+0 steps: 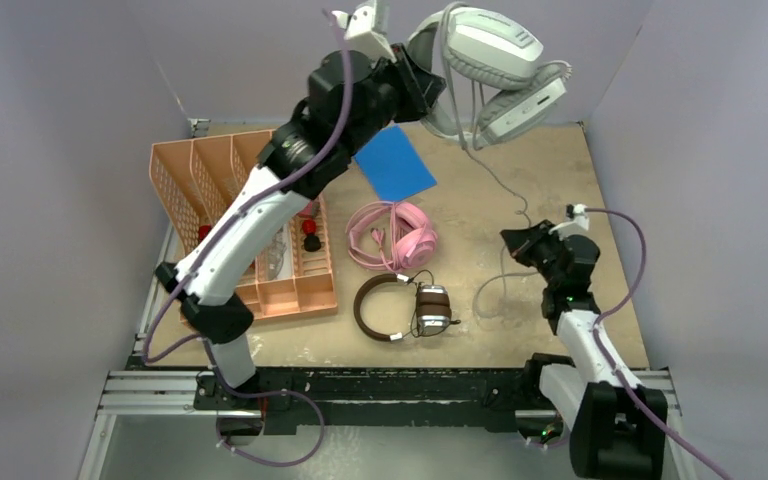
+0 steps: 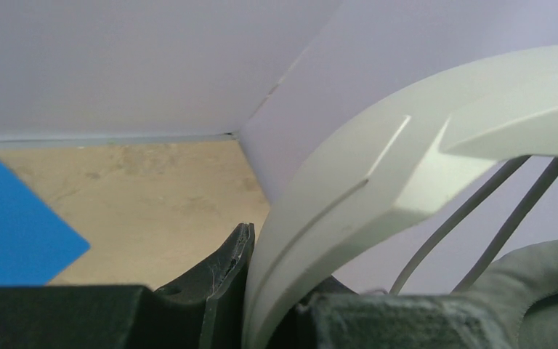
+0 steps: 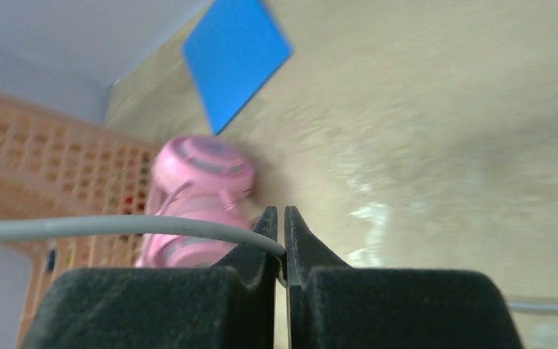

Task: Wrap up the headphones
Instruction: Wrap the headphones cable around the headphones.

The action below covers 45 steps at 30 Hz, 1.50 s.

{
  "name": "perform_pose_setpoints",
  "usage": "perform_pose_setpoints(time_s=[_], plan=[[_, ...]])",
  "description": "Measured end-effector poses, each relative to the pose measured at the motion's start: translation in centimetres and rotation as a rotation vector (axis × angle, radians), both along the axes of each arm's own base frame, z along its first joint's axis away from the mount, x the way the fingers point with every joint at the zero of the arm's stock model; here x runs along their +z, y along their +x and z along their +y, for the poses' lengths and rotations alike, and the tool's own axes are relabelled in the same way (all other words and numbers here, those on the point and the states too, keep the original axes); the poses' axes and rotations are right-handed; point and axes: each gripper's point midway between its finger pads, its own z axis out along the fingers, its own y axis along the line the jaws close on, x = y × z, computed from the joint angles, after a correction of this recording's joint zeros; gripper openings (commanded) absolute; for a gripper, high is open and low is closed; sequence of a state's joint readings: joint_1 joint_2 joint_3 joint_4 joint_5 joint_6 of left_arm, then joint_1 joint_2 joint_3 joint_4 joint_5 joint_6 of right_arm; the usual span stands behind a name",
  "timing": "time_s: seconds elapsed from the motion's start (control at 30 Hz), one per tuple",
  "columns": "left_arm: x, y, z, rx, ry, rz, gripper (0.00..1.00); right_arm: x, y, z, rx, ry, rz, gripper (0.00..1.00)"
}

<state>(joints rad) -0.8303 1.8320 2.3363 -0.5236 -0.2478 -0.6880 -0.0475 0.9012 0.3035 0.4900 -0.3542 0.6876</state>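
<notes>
My left gripper [image 1: 418, 82] is raised high at the back and shut on the headband of the light-grey headphones [image 1: 492, 58]. In the left wrist view the pale headband [image 2: 349, 196] is clamped between the jaws of the left gripper [image 2: 269, 291]. The grey cable [image 1: 500, 180] hangs down to my right gripper [image 1: 515, 240], low over the table on the right. In the right wrist view the right gripper [image 3: 285, 218] is shut on that grey cable [image 3: 116, 227]. The pink headphones [image 1: 395, 235] and the brown-and-silver headphones [image 1: 400, 308] lie mid-table.
An orange mesh organizer [image 1: 250, 220] with small items stands at the left, under my left arm. A blue card [image 1: 393, 163] lies flat at the back centre. Slack grey cable loops on the table [image 1: 485, 295] beside the right gripper. Purple walls enclose the table.
</notes>
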Motion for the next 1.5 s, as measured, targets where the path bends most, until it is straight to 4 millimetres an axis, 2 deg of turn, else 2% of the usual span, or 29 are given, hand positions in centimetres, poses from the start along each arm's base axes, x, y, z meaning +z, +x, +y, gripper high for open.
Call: perform_pose_setpoints(time_s=[0.07,0.13,0.2,0.27,0.37,0.5,0.6,0.67,0.7,0.73,0.83,0.9,0.97,1.1,1.3,1.4,1.5], plan=[[2.2,-2.2,0.8,-0.059,-0.037,-0.034,0.0,-0.8,0.6,-2.7,-0.067,-0.019,0.039,0.0],[3.7,-4.4,1.8,-0.116,-0.05,-0.064,0.0,-1.3,1.4,-4.3,-0.081,-0.027,0.076,0.0],[3.8,-6.3,2.5,-0.174,-0.019,-0.085,0.0,-0.6,2.6,-4.6,-0.045,-0.032,0.077,0.0],[2.8,-7.6,2.5,-0.236,0.024,-0.083,0.0,0.6,3.9,-4.9,-0.007,-0.036,0.06,0.0],[0.2,-8.8,2.1,-0.31,0.102,-0.06,0.0,0.7,5.2,-5.7,0.022,-0.044,0.077,0.0],[-4.7,-10.8,1.0,-0.392,0.259,-0.015,0.0,-0.1,6.0,-6.4,0.05,-0.037,0.142,0.0],[-8.2,-14.4,-0.8,-0.453,0.432,-0.036,0.0,0.1,6.3,-7.4,0.049,-0.031,0.177,0.0],[-11.0,-17.2,-1.9,-0.495,0.56,-0.065,0.0,1.3,6.5,-7.8,0.066,-0.023,0.176,0.0],[-12.5,-17.0,-1.6,-0.474,0.624,-0.065,0.0,2.0,6.6,-8.1,0.073,-0.021,0.171,0.0],[-14.2,-18.5,-2.0,-0.486,0.694,-0.076,0.0,2.7,6.7,-8.3,0.077,-0.021,0.166,0.0],[-18.4,-17.6,-0.1,-0.385,0.878,-0.059,0.0,4.2,6.7,-8.5,0.09,-0.015,0.163,0.0],[-20.2,-16.2,1.7,-0.294,0.968,-0.042,0.0,4.9,6.7,-8.5,0.097,-0.009,0.169,0.0],[-21.2,-15.1,3.1,-0.212,1.029,-0.036,0.0,5.5,6.5,-8.5,0.099,-0.007,0.178,0.0],[-22.0,-13.9,4.9,-0.097,1.107,-0.038,0.0,8.0,5.9,-8.5,0.097,-0.028,0.167,0.0],[-23.4,-13.4,5.4,-0.057,1.154,-0.036,0.0,14.2,5.0,-8.1,0.098,-0.09,0.049,0.0],[-24.1,-13.4,5.3,-0.059,1.163,-0.037,0.0,15.4,4.7,-7.9,0.104,-0.094,0.031,0.0],[-24.5,-13.3,5.0,-0.062,1.164,-0.04,0.0,15.7,4.7,-7.8,0.107,-0.084,0.046,0.0]])
